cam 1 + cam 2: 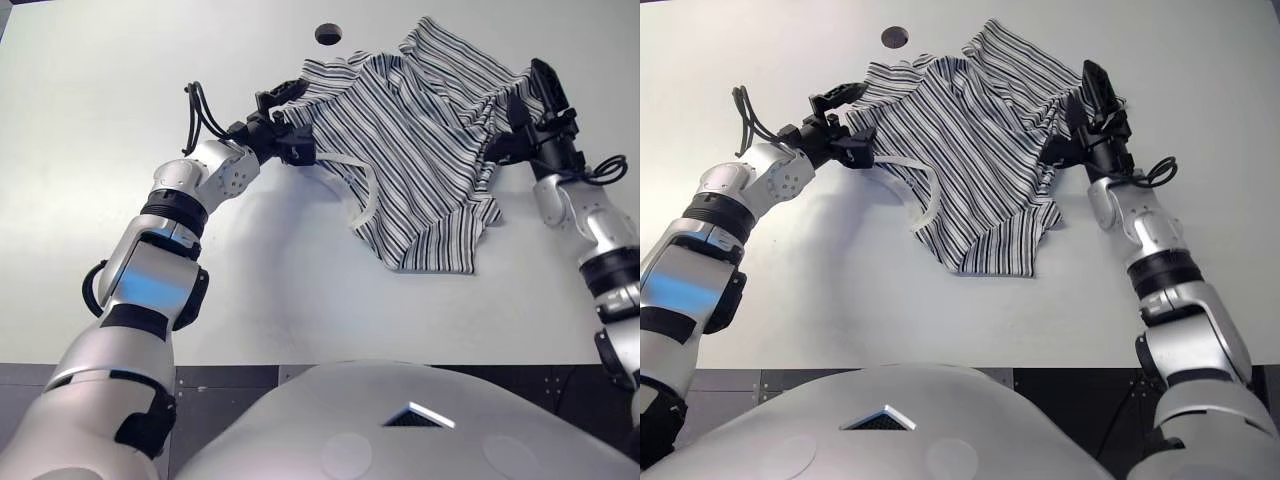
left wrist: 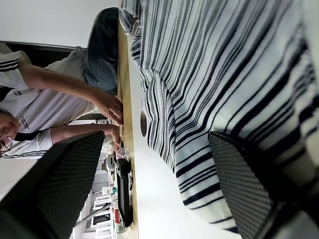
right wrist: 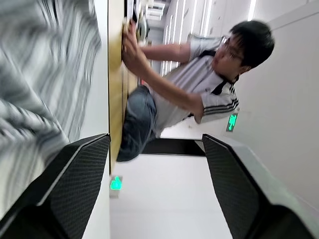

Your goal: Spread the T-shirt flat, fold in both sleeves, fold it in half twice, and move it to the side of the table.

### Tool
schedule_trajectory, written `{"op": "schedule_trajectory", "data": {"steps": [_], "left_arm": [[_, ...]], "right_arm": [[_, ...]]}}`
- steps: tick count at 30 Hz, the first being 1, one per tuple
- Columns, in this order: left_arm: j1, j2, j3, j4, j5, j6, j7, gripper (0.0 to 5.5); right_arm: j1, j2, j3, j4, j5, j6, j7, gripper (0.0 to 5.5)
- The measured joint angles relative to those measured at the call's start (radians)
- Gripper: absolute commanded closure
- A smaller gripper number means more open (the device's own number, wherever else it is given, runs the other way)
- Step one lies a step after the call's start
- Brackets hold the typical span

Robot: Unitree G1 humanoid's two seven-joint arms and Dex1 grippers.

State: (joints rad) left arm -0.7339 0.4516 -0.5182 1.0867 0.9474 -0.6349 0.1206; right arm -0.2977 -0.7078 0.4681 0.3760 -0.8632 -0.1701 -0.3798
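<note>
1. Our left claw sits at the left edge of the T-shirt, jaws apart with striped cloth between them.
2. The T-shirt lies crumpled and bunched on the counter, so we judge that step 1, spreading it flat, is in hand.
3. Our right claw stands spread at the T-shirt's right edge, gripping nothing.
4. Next, both claws likely need to pinch opposite edges and pull outward.
</note>
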Motion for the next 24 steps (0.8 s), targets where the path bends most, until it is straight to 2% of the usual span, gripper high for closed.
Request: {"op": "schedule_trajectory", "data": {"steps": [4, 6, 8, 11, 14, 17, 21, 24], "left_arm": [[-0.016, 0.044, -0.045, -0.015, 0.005, -0.045, -0.035, 1.62], [0.018, 0.123, -0.056, -0.097, -0.021, -0.093, -0.105, 1.62], [0.148, 0.243, -0.026, -0.265, -0.117, -0.133, -0.192, 1.62], [0.388, 0.366, 0.042, -0.523, -0.304, -0.13, -0.283, 1.62], [0.651, 0.424, 0.123, -0.795, -0.478, -0.044, -0.36, 1.62], [0.818, 0.45, 0.19, -0.977, -0.541, 0.058, -0.406, 1.62], [0.925, 0.443, 0.258, -1.111, -0.55, 0.16, -0.422, 1.62], [1.005, 0.437, 0.359, -1.218, -0.552, 0.217, -0.413, 1.62]], "right_arm": [[0.165, -0.004, -0.014, -0.417, 0.133, -0.044, 0.178, 2.09], [0.218, -0.007, -0.001, -0.607, 0.242, -0.092, 0.299, 2.09], [0.244, 0.0, 0.046, -0.733, 0.3, -0.135, 0.415, 2.09], [0.261, 0.039, 0.116, -0.768, 0.301, -0.14, 0.531, 2.09], [0.267, 0.078, 0.175, -0.809, 0.299, -0.15, 0.646, 2.09], [0.276, 0.075, 0.18, -0.847, 0.3, -0.167, 0.732, 2.09], [0.327, -0.001, 0.174, -0.865, 0.302, -0.205, 0.843, 2.09], [0.397, -0.13, 0.125, -0.894, 0.357, -0.263, 0.922, 2.09]]}}
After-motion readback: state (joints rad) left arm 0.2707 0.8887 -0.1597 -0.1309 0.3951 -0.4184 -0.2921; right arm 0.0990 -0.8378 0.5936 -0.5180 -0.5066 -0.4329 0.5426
